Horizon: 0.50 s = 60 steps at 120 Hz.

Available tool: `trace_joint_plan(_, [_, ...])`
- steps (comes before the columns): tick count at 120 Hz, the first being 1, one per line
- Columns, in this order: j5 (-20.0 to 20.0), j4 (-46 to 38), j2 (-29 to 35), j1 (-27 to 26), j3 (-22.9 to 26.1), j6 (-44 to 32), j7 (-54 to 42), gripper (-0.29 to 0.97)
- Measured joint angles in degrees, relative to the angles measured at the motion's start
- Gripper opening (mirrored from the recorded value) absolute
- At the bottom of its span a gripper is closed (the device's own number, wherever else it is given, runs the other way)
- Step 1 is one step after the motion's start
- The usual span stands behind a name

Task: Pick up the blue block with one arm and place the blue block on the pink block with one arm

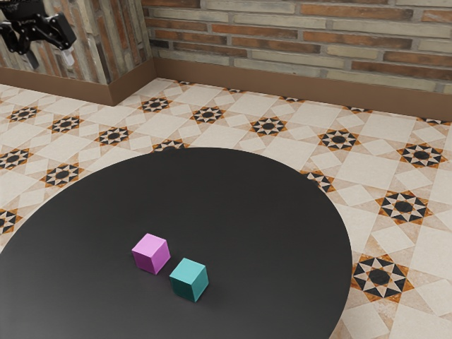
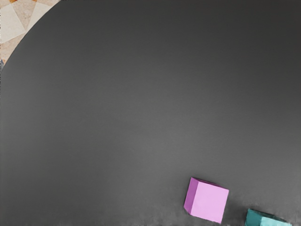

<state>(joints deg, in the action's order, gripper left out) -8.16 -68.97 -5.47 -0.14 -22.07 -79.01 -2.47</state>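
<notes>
The blue block [image 1: 188, 279], teal in shade, sat flat on the surface [image 1: 247, 212], in the near part of the round black top as the exterior view showed it. All its visible faces were clear, and nothing rested on it or touched it. In the wrist view the blue block [image 2: 265, 220] was cut by the picture's edge, so that only its upper part could be checked.

The pink block [image 1: 150, 253] stood just beside it, at about 10 o'clock of the blue block in the exterior view. A narrow strip of dark surface showed between the two, so they were not in contact. The wrist view confirmed this gap, with the pink block [image 2: 207, 200] seen whole, upright on the surface [image 2: 141, 94] and with nothing on top of it. Both blocks were turned at a slight angle to one another, corners toward the camera.

The gripper [image 1: 51, 60] hung high, at about 11 o'clock of the blocks in the exterior view, well apart from both and well above the surface. Its fingers [image 1: 69, 58] were spread and held nothing.

Beyond the rim of the surface lay the tiled floor [image 1: 367, 169], cream with dark star patterns, and a corner of that floor [image 2: 14, 19] showed in the wrist view. A brick wall [image 1: 318, 35] with a brown skirting closed the far side.
</notes>
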Motion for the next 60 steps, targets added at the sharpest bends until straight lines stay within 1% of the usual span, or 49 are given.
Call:
trace_joint_plan(12, [2.8,-2.9,2.4,-1.0,1.5,-1.5,-0.4,0.66])
trace_joint_plan(24, [4.0,-3.6,3.2,-1.6,1.7,-2.4,-0.6,0.66])
trace_joint_plan(32, [4.7,-2.7,6.3,-2.3,2.0,-2.8,-0.8,0.66])
trace_joint_plan(38, [5.8,0.6,10.7,1.1,7.3,-2.5,-0.9,0.66])
trace_joint_plan(41, [5.9,1.0,11.9,2.6,11.8,-2.2,-0.9,0.66])
trace_joint_plan(42, [6.1,0.9,12.0,2.4,13.4,-2.1,-0.9,0.66])
trace_joint_plan(45, [7.3,0.0,11.5,-0.8,17.8,-2.4,-0.8,0.66])
trace_joint_plan(49, [9.4,-2.6,10.3,-7.8,21.4,-3.2,-0.4,0.66])
trace_joint_plan(55, [11.8,-5.3,6.5,-17.0,24.0,-4.4,0.3,0.66])
trace_joint_plan(60, [13.1,-5.9,1.4,-23.4,25.1,-5.3,0.9,0.66])
